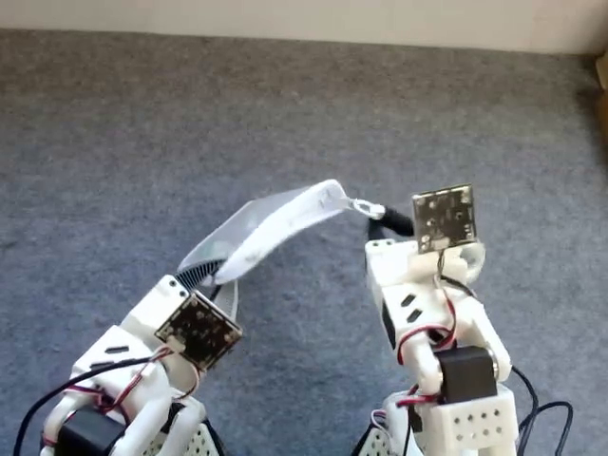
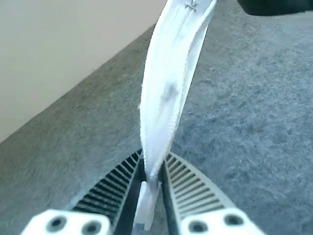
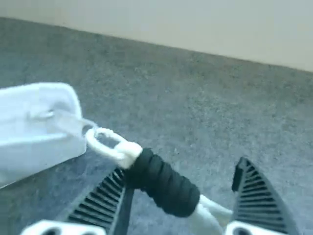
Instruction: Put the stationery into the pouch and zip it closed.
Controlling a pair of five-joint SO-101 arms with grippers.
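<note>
A white pouch (image 1: 275, 223) hangs in the air above the grey carpet, stretched between the two arms. My left gripper (image 1: 204, 271) is shut on its near end; in the left wrist view the pouch (image 2: 166, 93) rises edge-on from between the closed fingers of that gripper (image 2: 154, 155). At the pouch's other end (image 3: 39, 122) a white cord loop joins the zipper slider to a black cord-wrapped pull (image 3: 161, 183). My right gripper (image 3: 181, 169) is open, and the pull lies between its fingers, resting against one of them. The high view shows that gripper (image 1: 394, 228) at the pull (image 1: 388, 220).
Grey carpet (image 1: 142, 123) covers the whole floor, bounded by a pale wall (image 1: 285, 14) at the far edge. A brown object (image 1: 602, 85) shows at the right border.
</note>
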